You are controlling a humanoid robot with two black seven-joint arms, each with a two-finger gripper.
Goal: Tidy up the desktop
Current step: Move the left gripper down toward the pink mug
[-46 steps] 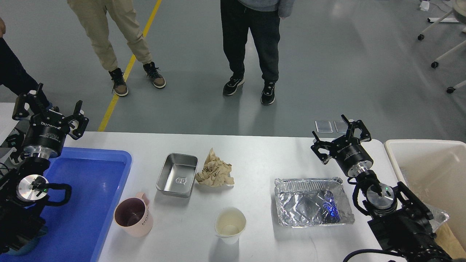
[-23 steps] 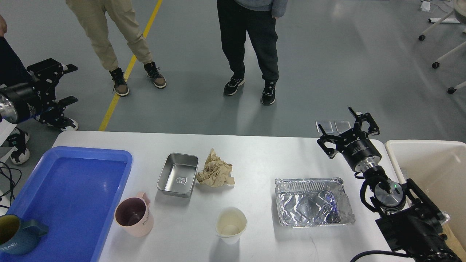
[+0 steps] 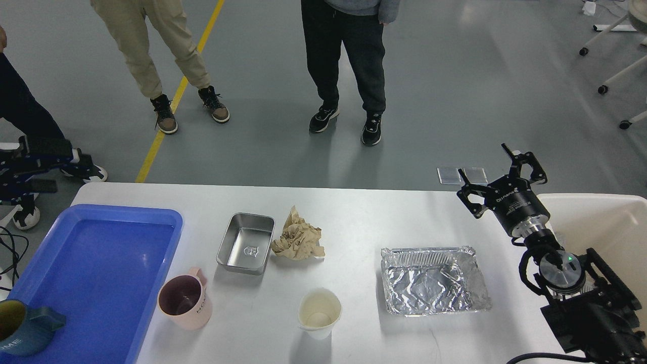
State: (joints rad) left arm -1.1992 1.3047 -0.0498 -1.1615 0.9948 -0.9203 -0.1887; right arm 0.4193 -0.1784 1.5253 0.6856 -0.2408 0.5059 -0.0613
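Observation:
The white desktop [image 3: 354, 212] holds a pink mug [image 3: 184, 301], a small steel tray [image 3: 246, 242], a crumpled brown paper [image 3: 298, 240], a white paper cup [image 3: 319, 312] and an empty foil tray [image 3: 433, 280]. A dark blue-green mug [image 3: 20, 328] stands in the near left corner of the blue tray [image 3: 101, 253]. My left gripper [image 3: 68, 174] is open and empty, off the table beyond its far left corner. My right gripper [image 3: 488, 167] is open and empty, above the table's far right edge, beyond the foil tray.
A cream bin [image 3: 596, 227] stands against the table's right end, under my right arm. Two people stand on the grey floor beyond the far edge, and a third is at the far left. Chair bases are at the far right.
My left arm has swung off the blue tray, out to the far left, uncovering the dark mug in the tray. My right gripper has moved right and away from the foil tray.

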